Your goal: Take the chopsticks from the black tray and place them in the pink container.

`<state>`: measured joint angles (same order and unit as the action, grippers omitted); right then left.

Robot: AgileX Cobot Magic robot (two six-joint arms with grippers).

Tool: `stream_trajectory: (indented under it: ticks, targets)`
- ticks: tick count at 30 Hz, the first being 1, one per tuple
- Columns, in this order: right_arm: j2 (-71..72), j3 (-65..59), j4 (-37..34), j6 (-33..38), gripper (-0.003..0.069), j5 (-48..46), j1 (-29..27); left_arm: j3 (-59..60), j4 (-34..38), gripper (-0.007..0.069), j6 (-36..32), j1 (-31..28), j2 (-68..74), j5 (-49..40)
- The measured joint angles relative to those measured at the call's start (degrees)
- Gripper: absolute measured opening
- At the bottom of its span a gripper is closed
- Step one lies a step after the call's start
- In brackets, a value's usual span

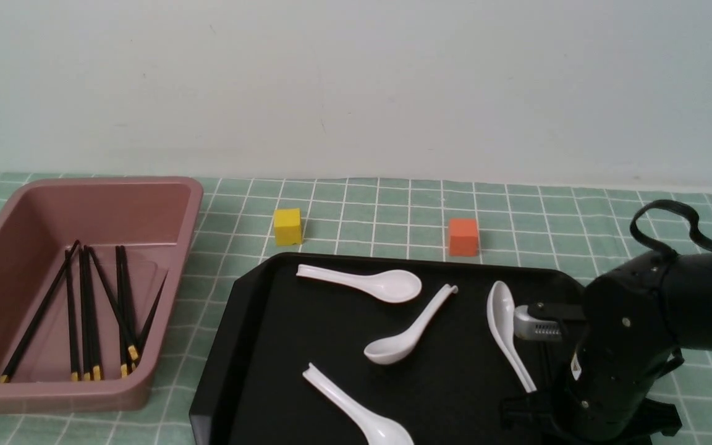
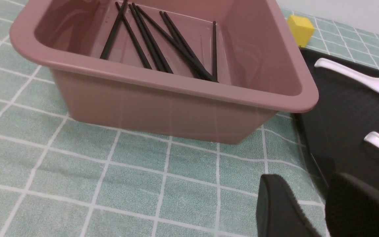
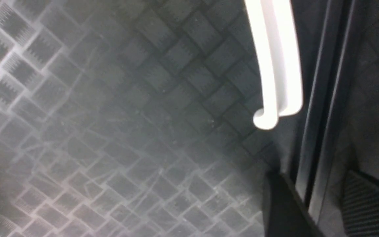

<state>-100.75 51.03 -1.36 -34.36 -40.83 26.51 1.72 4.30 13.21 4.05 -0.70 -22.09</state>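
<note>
The pink container point(image 1: 164, 185) stands at the left with several black chopsticks point(image 1: 90, 309) lying inside it. It also shows in the left wrist view point(image 2: 176, 85) with its chopsticks point(image 2: 163, 42). The black tray point(image 1: 257, 346) fills the middle. My right arm point(image 1: 628, 346) hangs low over its right end and hides its own gripper in the front view. In the right wrist view, two chopsticks point(image 3: 322, 98) lie on the tray floor point(image 3: 110, 115). My right gripper point(image 3: 311, 184) is open, one finger on each side of them. My left gripper point(image 2: 308, 184) is open and empty over the cloth, next to the tray's edge point(image 2: 341, 108).
Several white spoons lie on the tray point(image 1: 368, 283) point(image 1: 408, 337) point(image 1: 504, 327) point(image 1: 362, 411). One spoon's handle point(image 3: 275, 65) ends close beside the chopsticks. A yellow cube point(image 1: 287, 226) and an orange cube point(image 1: 463, 237) sit on the green checked cloth behind the tray.
</note>
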Motion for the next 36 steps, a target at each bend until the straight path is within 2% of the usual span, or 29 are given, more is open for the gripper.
stream_trajectory:
  ticks: [2,6,7,12,17,23,29,36]
  targets:
    - [-0.1,0.1,0.2,0.0,0.0246,-0.3,0.0,0.0,0.0,0.0238,0.0,0.0,0.0,0.0]
    - [-0.1,0.3,0.6,0.0,0.0116,-0.8,0.0,0.0,0.0,0.0238,0.0,0.0,0.0,0.0]
    - [0.1,0.3,0.6,0.0,0.0108,-0.8,0.0,0.0,0.0,0.0238,0.0,0.0,0.0,0.0]
    - [1.8,0.3,0.6,0.0,0.0111,-2.8,0.0,0.0,0.0,0.0238,0.0,0.0,0.0,0.0]
    - [7.9,3.7,1.4,0.0,0.0111,-10.7,0.0,0.0,0.0,0.0238,0.0,0.0,0.0,0.0]
    - [14.5,9.9,-1.6,0.7,0.0111,-14.4,0.0,0.0,0.0,0.0238,0.0,0.0,0.0,0.0]
    - [16.0,20.4,-13.1,11.2,0.0111,-12.0,0.1,0.0,0.0,0.0238,0.0,0.0,0.0,0.0]
    - [5.3,37.5,-23.2,22.2,0.0111,-10.4,4.4,0.0,0.0,0.0238,0.0,0.0,0.0,0.0]
